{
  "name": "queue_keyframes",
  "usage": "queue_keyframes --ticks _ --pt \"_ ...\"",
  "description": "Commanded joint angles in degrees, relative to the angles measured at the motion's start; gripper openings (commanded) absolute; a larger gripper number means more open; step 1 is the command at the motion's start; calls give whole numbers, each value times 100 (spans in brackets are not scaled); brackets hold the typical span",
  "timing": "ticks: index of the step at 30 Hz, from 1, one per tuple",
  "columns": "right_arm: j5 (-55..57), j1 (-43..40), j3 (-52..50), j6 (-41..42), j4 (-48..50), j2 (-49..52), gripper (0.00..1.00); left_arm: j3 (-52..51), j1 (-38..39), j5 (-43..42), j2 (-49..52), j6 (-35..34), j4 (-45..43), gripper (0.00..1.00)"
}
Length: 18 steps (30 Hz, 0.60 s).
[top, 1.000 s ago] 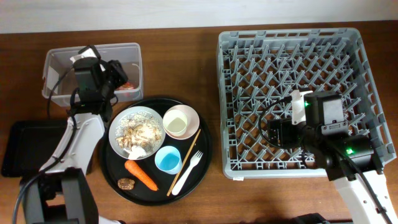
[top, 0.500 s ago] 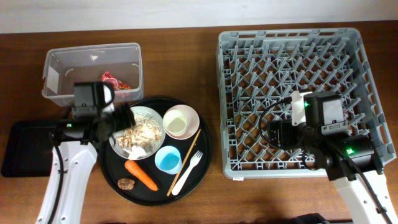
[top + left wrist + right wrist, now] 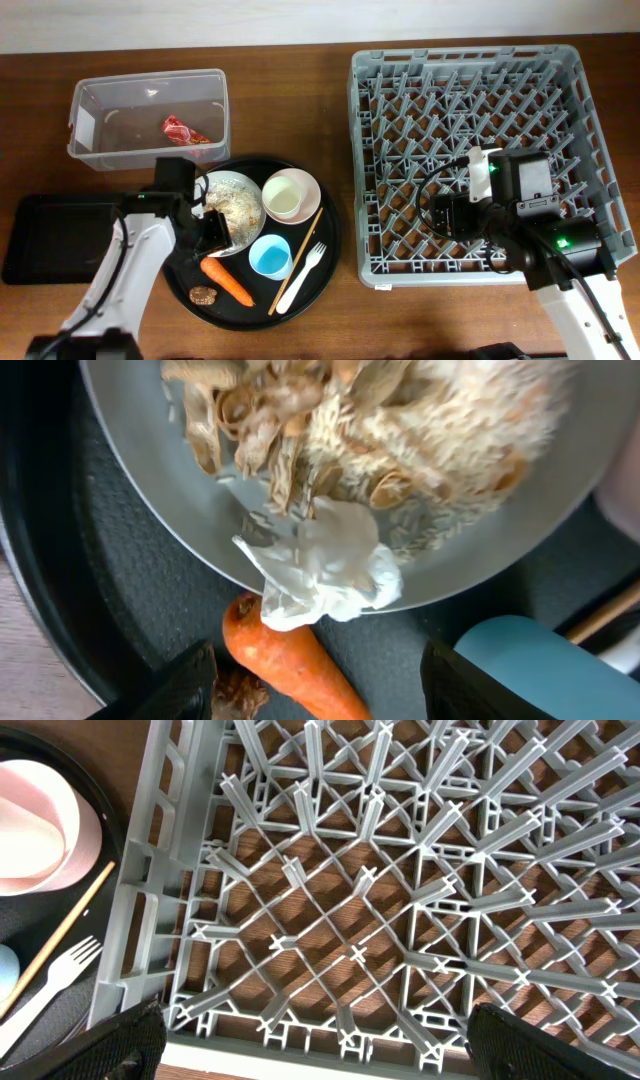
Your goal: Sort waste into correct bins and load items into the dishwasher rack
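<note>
My left gripper is open, low over the near edge of the pale plate of rice-like scraps. In the left wrist view its fingers straddle the orange carrot. The white scrap lies on the plate rim just above the carrot, and the brown lump is beside the left finger. The red wrapper lies in the clear tub. My right gripper is open and empty over the grey rack. A small off-white cup sits in the pink bowl.
The round black tray also holds the pink bowl, light blue cup, chopstick, fork, carrot and lump. The flat black tray lies at the left.
My left arm has moved from the clear tub down to the plate, leaving the red wrapper in the tub. The right arm has not moved.
</note>
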<state>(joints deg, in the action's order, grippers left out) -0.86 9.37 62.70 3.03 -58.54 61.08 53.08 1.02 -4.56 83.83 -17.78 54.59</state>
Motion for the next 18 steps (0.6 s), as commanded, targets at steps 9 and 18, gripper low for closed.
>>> queue_keyframes --ticks 9,18 --pt "70 37 111 46 -2 4 99 -50 17 -348 680 -61 -608 30" --pt "70 37 111 46 -2 4 99 400 7 -382 564 -57 -184 11"
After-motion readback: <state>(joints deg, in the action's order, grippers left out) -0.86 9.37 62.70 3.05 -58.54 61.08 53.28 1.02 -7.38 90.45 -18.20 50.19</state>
